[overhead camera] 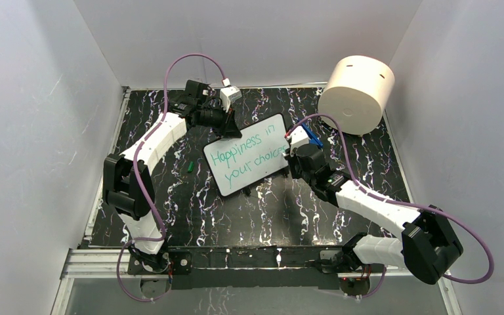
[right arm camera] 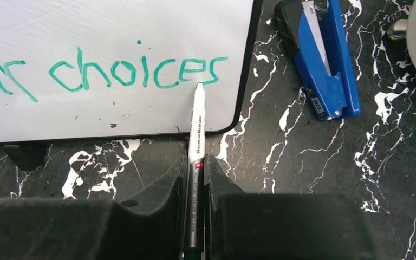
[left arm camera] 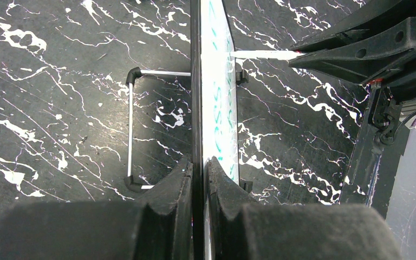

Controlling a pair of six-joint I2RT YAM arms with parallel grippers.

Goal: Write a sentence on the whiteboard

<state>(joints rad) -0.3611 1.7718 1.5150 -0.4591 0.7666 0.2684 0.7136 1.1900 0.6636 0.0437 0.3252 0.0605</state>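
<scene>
Lettering (overhead camera: 249, 154) in teal-green, "Happiness in your choices", crosses the black-framed whiteboard (overhead camera: 243, 183) mid-frame; left pincer (left arm camera: 199, 165) clamps its edge, right pincer (right arm camera: 196, 162) clamps a white marker (right arm camera: 197, 122), tip at the last letter.

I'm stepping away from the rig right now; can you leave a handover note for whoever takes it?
Left gripper: shut on the edge of the whiteboard, steadying it.
Right gripper: shut on the marker, tip at the last s.
Done: the sentence reads "Happiness in your choices".
Left: probably only lifting the marker away and letting go of the board.
</scene>
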